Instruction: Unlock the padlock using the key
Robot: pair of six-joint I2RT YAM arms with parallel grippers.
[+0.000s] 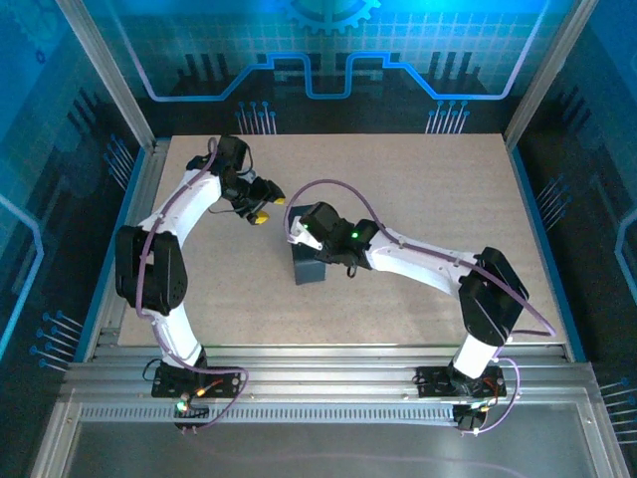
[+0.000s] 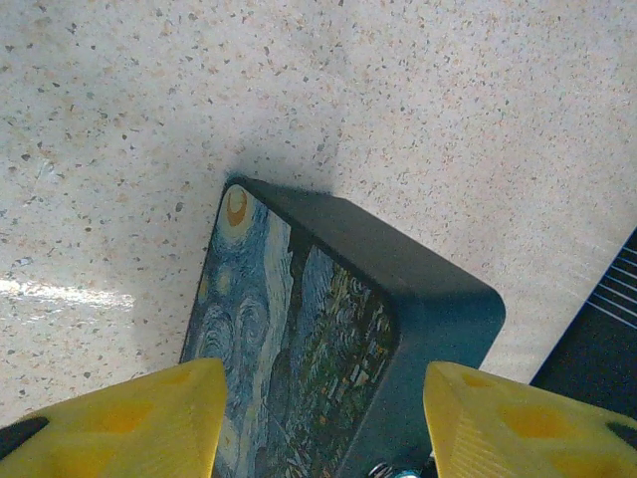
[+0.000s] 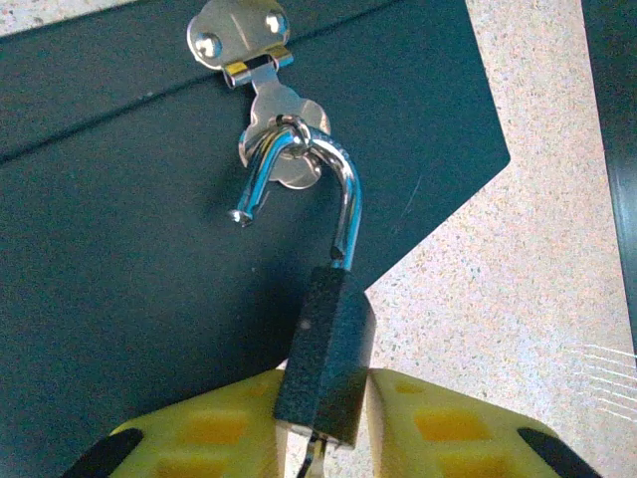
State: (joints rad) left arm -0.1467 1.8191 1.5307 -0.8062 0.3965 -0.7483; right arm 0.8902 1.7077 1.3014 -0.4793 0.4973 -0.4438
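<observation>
Rough, grainy matt coating on the small dark grey padlock body [image 3: 326, 349], like crinkle paint. Smooth, mirror-bright polished metal for its curved silvery shackle [image 3: 350, 209] and for the riveted silvery hasp plate [image 3: 237, 30]. Smooth, matt, plastic-looking skin on the dark teal-grey rectangular box [image 3: 119, 249], faintly scratched; a printed blue-and-yellow swirled picture face [image 2: 289, 339] with a slight sheen. Matt moulded plastic, pocketed, for the yellow gripper fingers [image 3: 443, 428]. Smooth, lightly glossy, stone-like speckle across the pale tabletop [image 2: 418, 100].

Speckled beige table [image 1: 418, 199]; dark box [image 1: 307, 271] with painted face standing on it.
</observation>
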